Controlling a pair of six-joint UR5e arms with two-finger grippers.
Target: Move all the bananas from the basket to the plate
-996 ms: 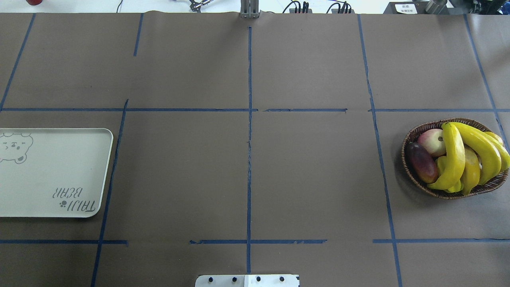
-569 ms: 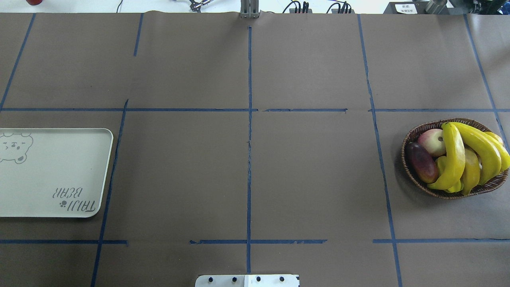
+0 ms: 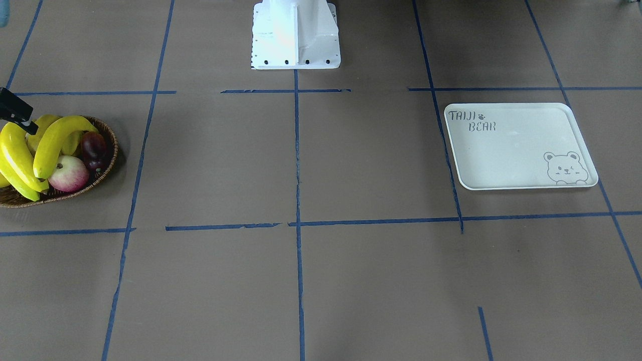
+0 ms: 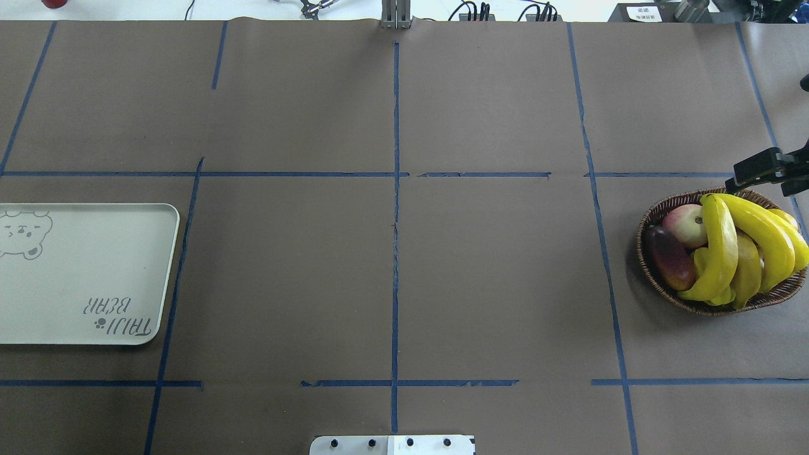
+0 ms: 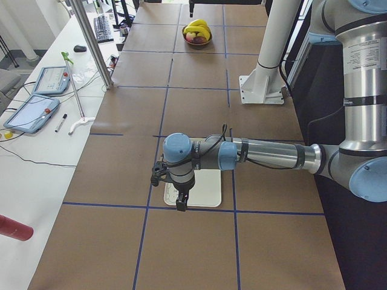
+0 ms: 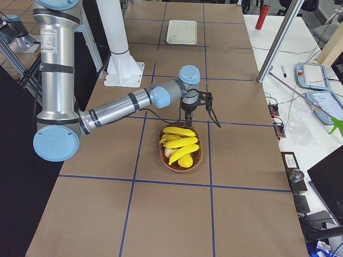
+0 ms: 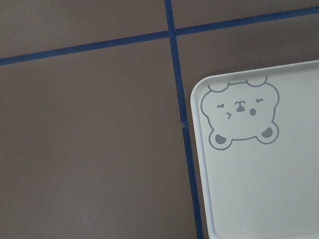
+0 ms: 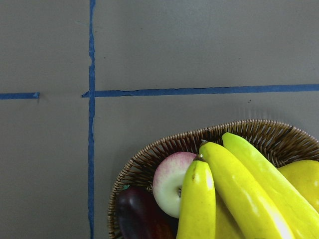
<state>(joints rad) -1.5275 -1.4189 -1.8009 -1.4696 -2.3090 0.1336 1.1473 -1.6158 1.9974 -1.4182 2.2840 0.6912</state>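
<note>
Several yellow bananas (image 4: 720,246) lie in the dark wicker basket (image 4: 657,212) at the table's right; they also show in the right wrist view (image 8: 239,184) and the front view (image 3: 55,138). My right gripper (image 6: 201,122) hangs just beyond the basket's far rim with its fingers spread, empty; one finger (image 4: 758,169) shows in the overhead view. The cream plate (image 4: 88,265) with its bear drawing lies at the left with nothing on it. My left gripper (image 5: 175,196) hovers over the plate's (image 7: 264,189) bear corner; I cannot tell whether it is open or shut.
A pink apple (image 4: 686,225), a dark purple fruit (image 4: 669,257) and a yellow-green star fruit (image 4: 701,262) share the basket with the bananas. Blue tape lines cross the brown table cover. The robot's white base (image 3: 296,35) stands at mid table edge.
A finger of my right gripper has come into the overhead view from the right edge, at the basket's far rim. The basket, fruit and plate have not moved.
</note>
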